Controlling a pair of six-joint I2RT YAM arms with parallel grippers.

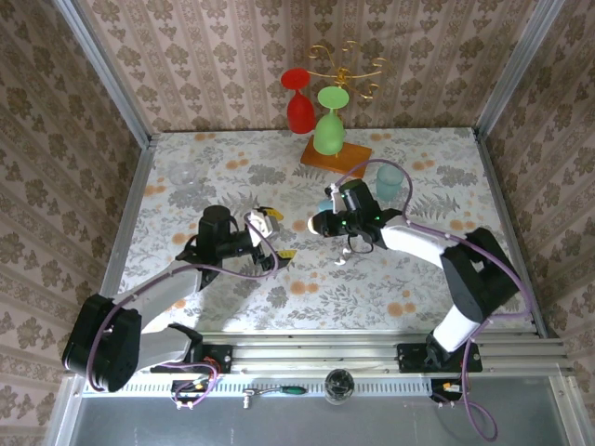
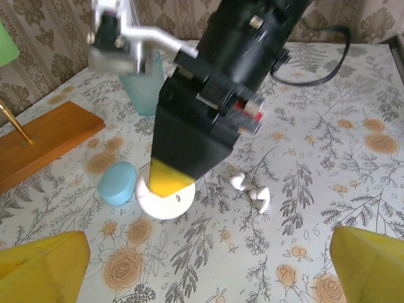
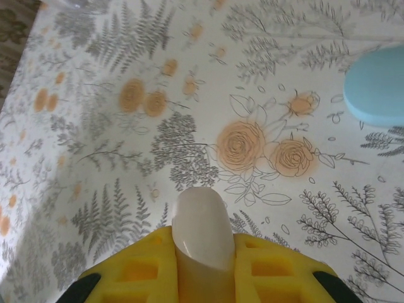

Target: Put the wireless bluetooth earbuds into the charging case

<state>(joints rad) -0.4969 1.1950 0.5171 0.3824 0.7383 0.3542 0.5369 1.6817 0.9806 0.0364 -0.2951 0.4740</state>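
Two white earbuds (image 2: 238,182) (image 2: 260,197) lie side by side on the floral table, seen in the top view as small white earbuds (image 1: 343,256). My right gripper (image 1: 321,224) is shut on the white charging case (image 3: 201,222), which stands on edge between its yellow fingers. In the left wrist view that case (image 2: 169,203) is held above the table by the right gripper (image 2: 189,132). A light blue case (image 2: 118,183) lies just beside it. My left gripper (image 2: 207,265) hovers open a little to the left of the earbuds, nothing between its yellow fingertips (image 2: 44,265).
A wooden base (image 1: 336,155) with a gold rack holding a red glass (image 1: 299,104) and a green glass (image 1: 329,123) stands at the back. A teal cup (image 1: 389,179) sits behind the right arm. A clear glass (image 1: 183,175) stands far left. Papered walls enclose the table.
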